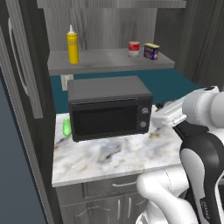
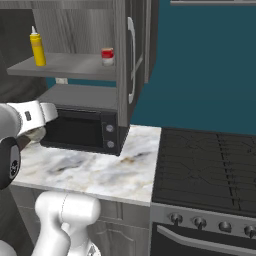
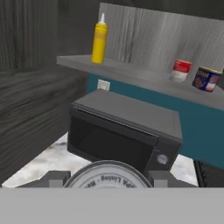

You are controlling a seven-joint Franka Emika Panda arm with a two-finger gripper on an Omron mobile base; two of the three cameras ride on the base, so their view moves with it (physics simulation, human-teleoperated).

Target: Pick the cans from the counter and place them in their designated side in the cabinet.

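One can (image 3: 108, 175) gripped, two cans (image 3: 180, 71) shelved.
The gripper (image 3: 108, 183) is clamped on a silver-topped can above the counter (image 1: 109, 155); beyond stands one black microwave (image 1: 109, 107), then the cabinet (image 1: 109, 61) shelf holding the red-and-white can between one yellow bottle (image 1: 72, 45) and one blue-and-yellow tin (image 1: 151, 51).

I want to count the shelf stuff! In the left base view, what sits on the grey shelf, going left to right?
Tall yellow squeeze bottle → small red-and-white labelled can → squat blue-and-yellow tin.
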